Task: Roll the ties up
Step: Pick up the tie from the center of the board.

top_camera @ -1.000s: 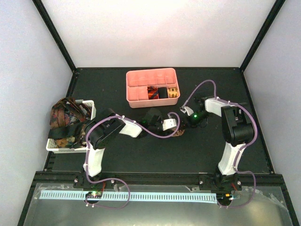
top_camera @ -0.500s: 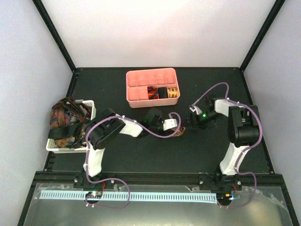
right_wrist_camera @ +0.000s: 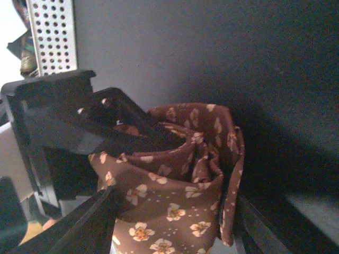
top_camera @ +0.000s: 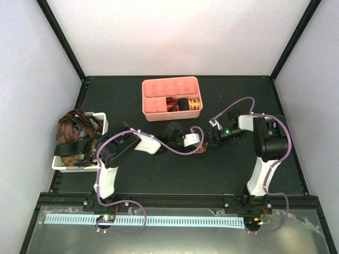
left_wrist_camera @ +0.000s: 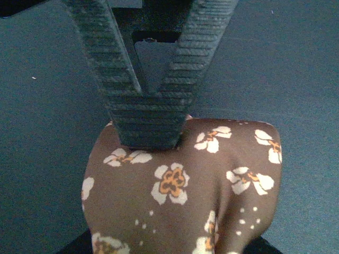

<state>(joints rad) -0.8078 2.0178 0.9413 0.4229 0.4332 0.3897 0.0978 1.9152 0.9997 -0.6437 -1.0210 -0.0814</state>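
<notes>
A brown tie (top_camera: pixel 202 150) with white and orange flowers sits rolled up on the black table, right of centre. My left gripper (top_camera: pixel 196 143) is shut on it. In the left wrist view the ribbed fingers (left_wrist_camera: pixel 148 124) meet in a point pressed into the top of the brown tie (left_wrist_camera: pixel 180 185). My right gripper (top_camera: pixel 211 139) comes in from the right. In its wrist view the brown tie (right_wrist_camera: pixel 175 174) lies between its two spread fingers (right_wrist_camera: pixel 90 222), jaws open round the roll. The left gripper's black fingers (right_wrist_camera: pixel 122 132) reach into the roll's coil.
A pink tray (top_camera: pixel 159 114) stands behind the grippers, with red-orange (top_camera: pixel 171 104), black (top_camera: pixel 183 104) and gold (top_camera: pixel 195 103) rolled ties in its front compartments. At the left edge a white basket (top_camera: pixel 63 161) holds a heap of loose ties (top_camera: pixel 74 132).
My right gripper let go and pulled a little to the right, then came back toward the roll with its jaws wider. The left gripper and the roll stayed put.
</notes>
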